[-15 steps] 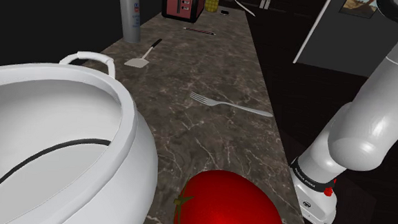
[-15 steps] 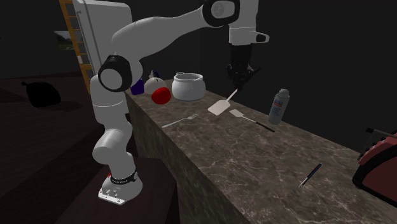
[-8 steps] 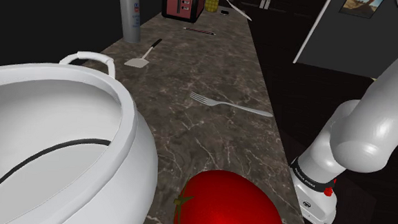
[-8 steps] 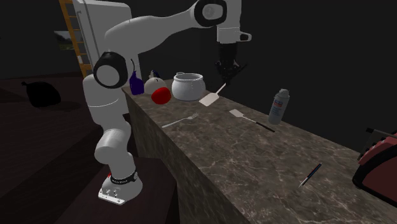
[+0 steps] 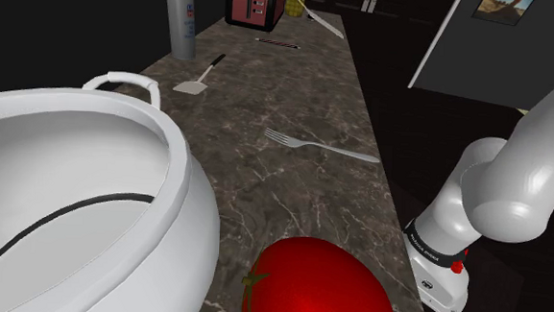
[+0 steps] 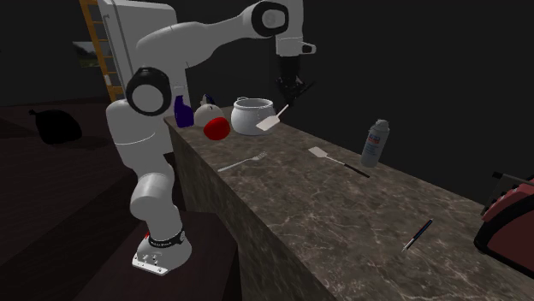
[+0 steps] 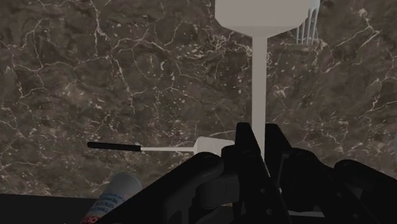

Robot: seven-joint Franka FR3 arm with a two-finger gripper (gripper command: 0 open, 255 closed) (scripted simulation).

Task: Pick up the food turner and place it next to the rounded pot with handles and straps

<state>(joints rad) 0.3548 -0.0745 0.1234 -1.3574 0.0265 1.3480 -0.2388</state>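
My black gripper (image 6: pixel 287 89) hangs above the counter, shut on the thin handle of a white food turner (image 6: pixel 266 125). The turner's flat blade points down and hovers just beside the white rounded pot (image 6: pixel 252 116), on its right in the second exterior view. In the wrist view the fingers (image 7: pixel 245 139) clasp the white handle, and the turner (image 7: pixel 263 15) blade hangs over the marble. The pot (image 5: pixel 81 199) looms large at the shoulder view's left, with a loop handle at its rim.
A second spatula (image 6: pixel 330 159) with a black handle lies on the dark marble counter (image 6: pixel 342 214), past a fork (image 6: pixel 242 162). A red tomato (image 6: pixel 216 128) sits by the pot. Farther along stand a spray can (image 6: pixel 375 142), a pen (image 6: pixel 417 235) and a red appliance (image 6: pixel 510 218).
The arm has swung to the second exterior view's left, carrying the turner from above the counter's spatula to right beside the pot. The grip has stayed shut.
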